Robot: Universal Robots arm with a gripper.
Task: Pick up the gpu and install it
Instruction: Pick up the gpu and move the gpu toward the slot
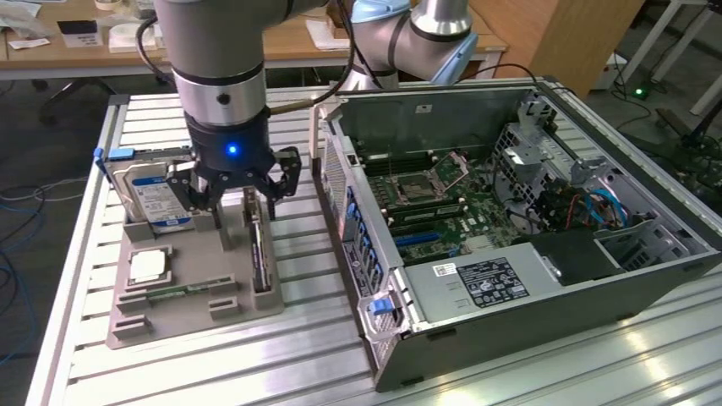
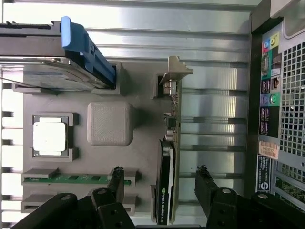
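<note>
Spread hand [image 2: 159,172] flanks the upright gpu [image 2: 167,191]; exterior view shows the motherboard [image 1: 462,222].

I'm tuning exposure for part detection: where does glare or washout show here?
Exterior view: the table slats glare beside the computer case, and a blue light glows above the pincer. Wrist view: the processor chip reads almost white, while the gpu looks dark.

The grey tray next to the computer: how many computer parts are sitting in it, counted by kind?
Hard drive: 1
gpu: 1
Processor chip: 1
Green memory stick: 1
Total: 4
</note>
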